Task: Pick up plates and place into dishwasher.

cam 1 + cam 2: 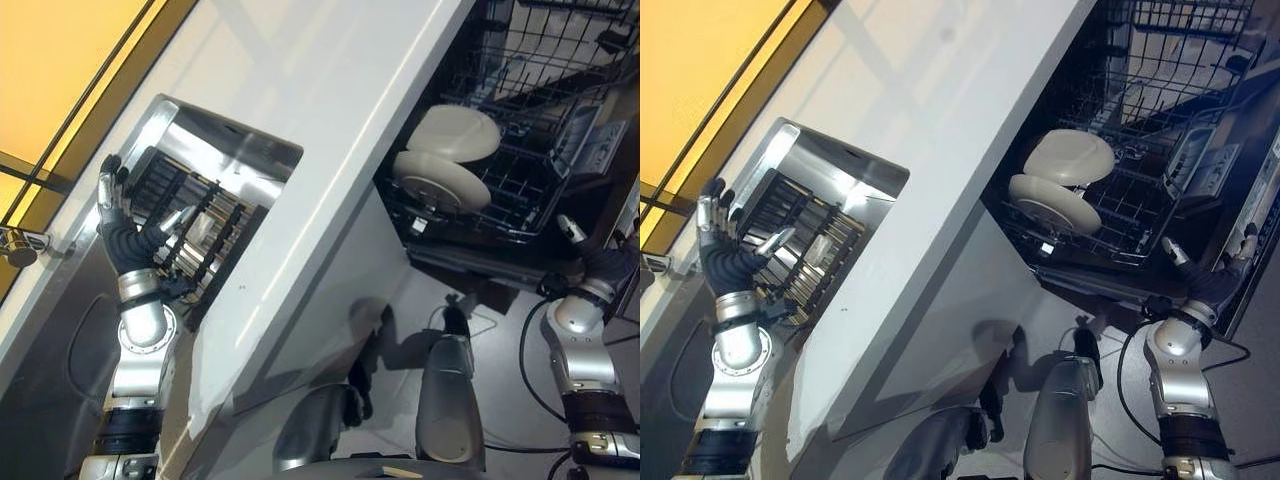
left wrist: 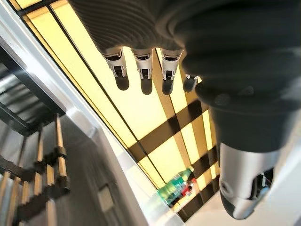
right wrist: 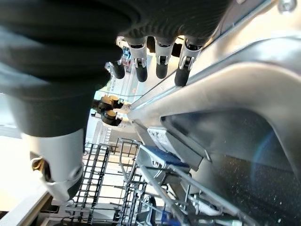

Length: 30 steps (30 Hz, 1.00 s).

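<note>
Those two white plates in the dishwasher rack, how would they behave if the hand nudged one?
The plates look rigid and glossy, so probably slippery and breakable. They lean in the wire rack, overlapping, so a nudge would likely knock one against the other rather than roll it.

We see the right hand (image 1: 590,255) partly cut off by the picture's edge, its fingers largely out of sight. The lower plate (image 1: 440,180) is partly hidden behind the dishwasher rack (image 1: 520,205) wires. A green bottle (image 2: 176,187) appears blurred.
</note>
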Motion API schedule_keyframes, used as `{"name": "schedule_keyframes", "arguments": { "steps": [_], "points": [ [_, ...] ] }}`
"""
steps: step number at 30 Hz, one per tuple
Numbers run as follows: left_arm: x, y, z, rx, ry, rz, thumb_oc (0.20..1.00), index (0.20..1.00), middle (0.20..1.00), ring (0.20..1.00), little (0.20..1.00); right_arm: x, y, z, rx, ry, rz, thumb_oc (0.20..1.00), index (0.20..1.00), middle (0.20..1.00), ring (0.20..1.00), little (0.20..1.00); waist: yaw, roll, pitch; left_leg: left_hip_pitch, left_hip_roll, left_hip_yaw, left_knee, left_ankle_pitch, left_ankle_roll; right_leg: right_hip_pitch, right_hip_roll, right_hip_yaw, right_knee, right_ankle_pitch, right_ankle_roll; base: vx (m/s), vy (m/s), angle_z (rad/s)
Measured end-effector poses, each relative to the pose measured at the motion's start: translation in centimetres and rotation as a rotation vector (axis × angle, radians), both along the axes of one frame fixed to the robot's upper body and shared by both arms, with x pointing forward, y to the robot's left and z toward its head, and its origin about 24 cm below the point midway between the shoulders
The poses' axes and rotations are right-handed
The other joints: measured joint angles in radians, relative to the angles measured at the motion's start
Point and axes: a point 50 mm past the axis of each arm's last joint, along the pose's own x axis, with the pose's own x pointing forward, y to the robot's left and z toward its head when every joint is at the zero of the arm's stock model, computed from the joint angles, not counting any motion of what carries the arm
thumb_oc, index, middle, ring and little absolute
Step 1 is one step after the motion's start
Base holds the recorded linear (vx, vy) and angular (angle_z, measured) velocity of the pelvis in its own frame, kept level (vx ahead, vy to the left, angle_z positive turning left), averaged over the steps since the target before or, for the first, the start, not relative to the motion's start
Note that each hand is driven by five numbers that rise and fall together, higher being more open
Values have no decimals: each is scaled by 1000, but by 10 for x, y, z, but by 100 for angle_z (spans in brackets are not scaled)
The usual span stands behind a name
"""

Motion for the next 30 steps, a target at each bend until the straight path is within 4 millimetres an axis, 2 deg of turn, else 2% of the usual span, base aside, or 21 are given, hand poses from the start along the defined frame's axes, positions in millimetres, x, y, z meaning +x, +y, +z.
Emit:
{"name": "schedule_keyframes", "arguments": {
  "steps": [5,15,24,25,26,30],
  "points": [
    [3,-2,0,-10,5,10,1000,1000,1000,1000,1000,8,2,11,41,-76,73,1000,1000,1000,1000,1000,-17,2,2,-39,-4,1,28,-8,12,-10,-7,9,-39,37,9,-5,9,-3],
    [17,-15,14,-11,-31,-26,1000,1000,1000,1000,1000,25,8,29,106,-181,180,1000,1000,1000,1000,1000,-27,2,2,-95,-18,-2,64,-17,16,-67,-18,21,-36,50,11,-28,39,-8],
    [18,-20,13,-6,-27,-37,1000,1000,1000,1000,1000,44,19,35,102,-158,269,1000,1000,1000,1000,1000,-26,8,-2,-100,-31,-24,68,-15,22,-78,-25,16,-42,52,16,54,118,-12],
    [18,-21,13,-2,-26,-42,1000,1000,1000,1000,1000,45,20,36,103,-154,265,1000,1000,1000,1000,1000,-26,11,-2,-103,-24,-21,71,-14,22,-91,-24,28,27,38,-8,63,115,5],
    [19,-22,15,-2,-32,-47,1000,1000,1000,1000,1000,45,19,36,89,-154,246,1000,1000,1000,1000,1000,-27,10,-2,-105,-27,-24,79,-16,16,-91,-24,26,100,-8,-5,60,113,3],
    [18,-25,9,-6,-16,-51,1000,1000,1000,1000,1000,47,29,36,-86,-55,135,1000,1000,1000,1000,1000,-21,21,-12,-104,-40,-26,54,-4,25,-107,-25,19,94,-11,-7,25,73,-1]
  ]
}}
